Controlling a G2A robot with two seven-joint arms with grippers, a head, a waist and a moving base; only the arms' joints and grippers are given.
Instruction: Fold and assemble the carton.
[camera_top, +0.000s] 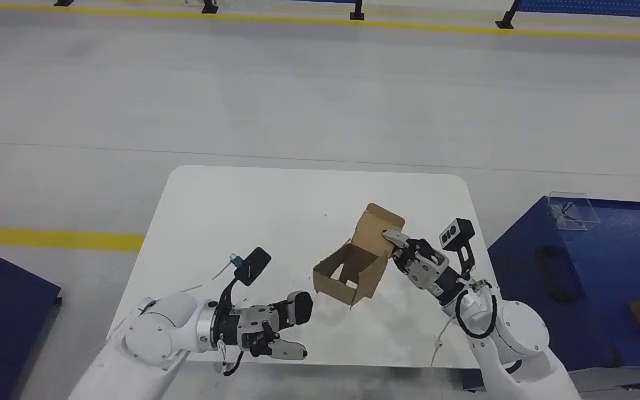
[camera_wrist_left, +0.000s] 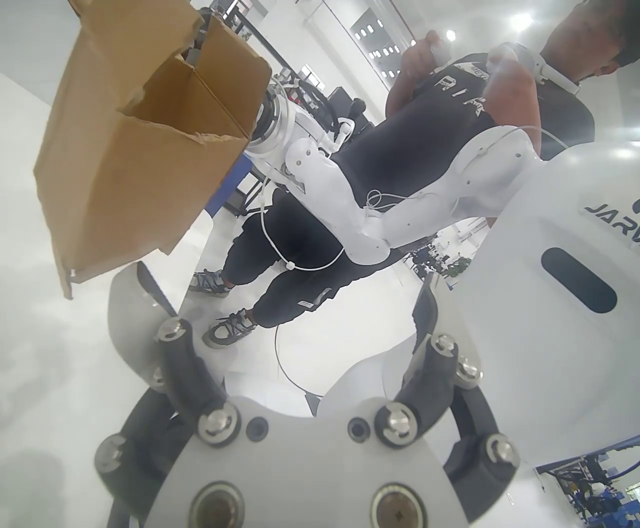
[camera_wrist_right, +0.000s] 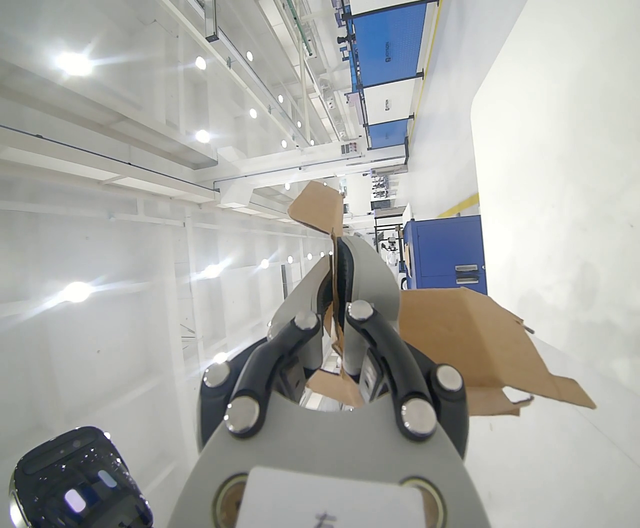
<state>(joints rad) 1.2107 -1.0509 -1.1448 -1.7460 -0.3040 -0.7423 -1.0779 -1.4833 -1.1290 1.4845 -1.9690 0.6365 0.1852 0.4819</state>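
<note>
brown carton (camera_top: 350, 272), white table (camera_top: 250, 210), blue cabinet (camera_top: 585, 275)

The carton (camera_wrist_left: 125, 165) runs off the left wrist view's edge, top corner cut away, and its wall hides where the right tool (camera_wrist_right: 336, 270) bites. From the right wrist, that tool covers most of the carton's body. Touching the bench (camera_top: 260, 220) or lifted? Lifted.
</note>
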